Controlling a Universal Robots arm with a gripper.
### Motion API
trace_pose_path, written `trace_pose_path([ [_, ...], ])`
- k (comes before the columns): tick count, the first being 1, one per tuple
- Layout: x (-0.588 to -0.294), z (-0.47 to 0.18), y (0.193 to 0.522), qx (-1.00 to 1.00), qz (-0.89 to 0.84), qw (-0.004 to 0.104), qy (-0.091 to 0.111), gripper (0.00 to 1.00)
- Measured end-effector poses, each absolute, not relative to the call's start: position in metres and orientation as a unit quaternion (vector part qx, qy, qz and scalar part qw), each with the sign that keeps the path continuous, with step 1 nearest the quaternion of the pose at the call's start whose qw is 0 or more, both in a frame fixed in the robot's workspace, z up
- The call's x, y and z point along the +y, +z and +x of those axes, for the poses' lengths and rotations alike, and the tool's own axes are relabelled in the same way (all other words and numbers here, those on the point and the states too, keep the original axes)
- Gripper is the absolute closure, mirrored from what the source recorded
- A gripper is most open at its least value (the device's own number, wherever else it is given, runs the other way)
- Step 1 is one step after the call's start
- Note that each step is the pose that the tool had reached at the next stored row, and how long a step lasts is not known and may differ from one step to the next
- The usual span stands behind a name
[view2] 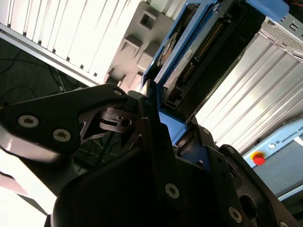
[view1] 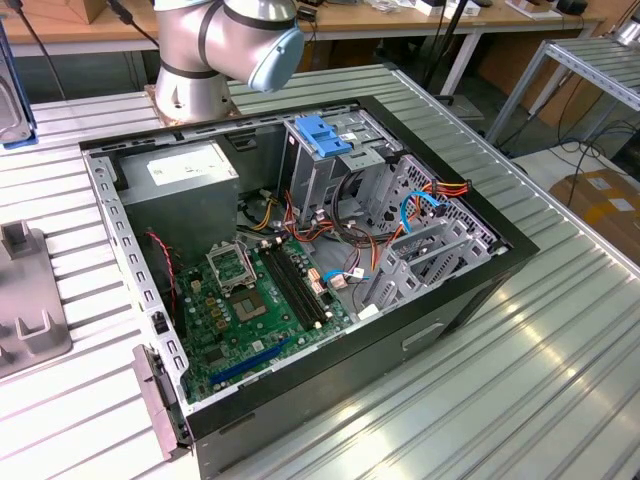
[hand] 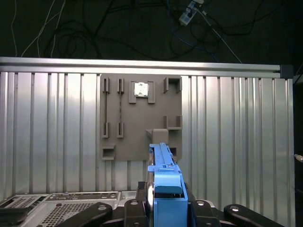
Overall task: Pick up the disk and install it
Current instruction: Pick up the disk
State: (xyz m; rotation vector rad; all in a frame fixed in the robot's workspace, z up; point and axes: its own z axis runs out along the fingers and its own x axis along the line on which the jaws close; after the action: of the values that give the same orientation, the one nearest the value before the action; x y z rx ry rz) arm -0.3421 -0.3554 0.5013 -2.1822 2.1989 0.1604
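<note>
The disk is held at one end by the gripper; its dark fingers are drawn in tight against the disk's two sides, and nothing else is grasped. In the first wrist view the disk is seen edge-on as a narrow, bright blue plastic rail with a squared blue tab nearest the gripper; it is held over the ribbed metal table, its far end overlapping the near edge of a grey slotted fixture; whether disk and fixture touch cannot be told. In the second wrist view the disk is shown from its narrow connector edge: a dark body with a label and a row of connector pins, framed by the blue rail. In the exterior view an open computer case is laid on the table, with a green motherboard inside it; the arm is seen behind the case.
</note>
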Motion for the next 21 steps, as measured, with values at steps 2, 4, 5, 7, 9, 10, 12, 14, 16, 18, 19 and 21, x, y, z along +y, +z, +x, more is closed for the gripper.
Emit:
trace_pose_path([
  [2,-0.356,-0.341,0.501,0.709,-0.703,0.020,0.052,0.63],
  [4,-0.356,-0.339,0.501,0.709,-0.703,0.020,0.052,0.63],
  [5,-0.356,-0.338,0.501,0.709,-0.703,0.020,0.052,0.63],
  [7,-0.356,-0.336,0.501,0.709,-0.703,0.020,0.052,0.63],
  [9,-0.357,-0.335,0.501,0.709,-0.703,0.020,0.052,0.63],
  [10,-0.357,-0.334,0.501,0.709,-0.703,0.020,0.052,0.63],
  [12,-0.357,-0.332,0.501,0.709,-0.703,0.020,0.052,0.63],
  [14,-0.358,-0.330,0.501,0.709,-0.703,0.020,0.052,0.63],
  [16,-0.359,-0.327,0.501,0.709,-0.703,0.020,0.052,0.63],
  [18,-0.360,-0.326,0.501,0.709,-0.703,0.020,0.052,0.63],
  [19,-0.360,-0.325,0.501,0.709,-0.703,0.020,0.052,0.63],
  [21,-0.360,-0.324,0.501,0.709,-0.703,0.020,0.052,0.63],
])
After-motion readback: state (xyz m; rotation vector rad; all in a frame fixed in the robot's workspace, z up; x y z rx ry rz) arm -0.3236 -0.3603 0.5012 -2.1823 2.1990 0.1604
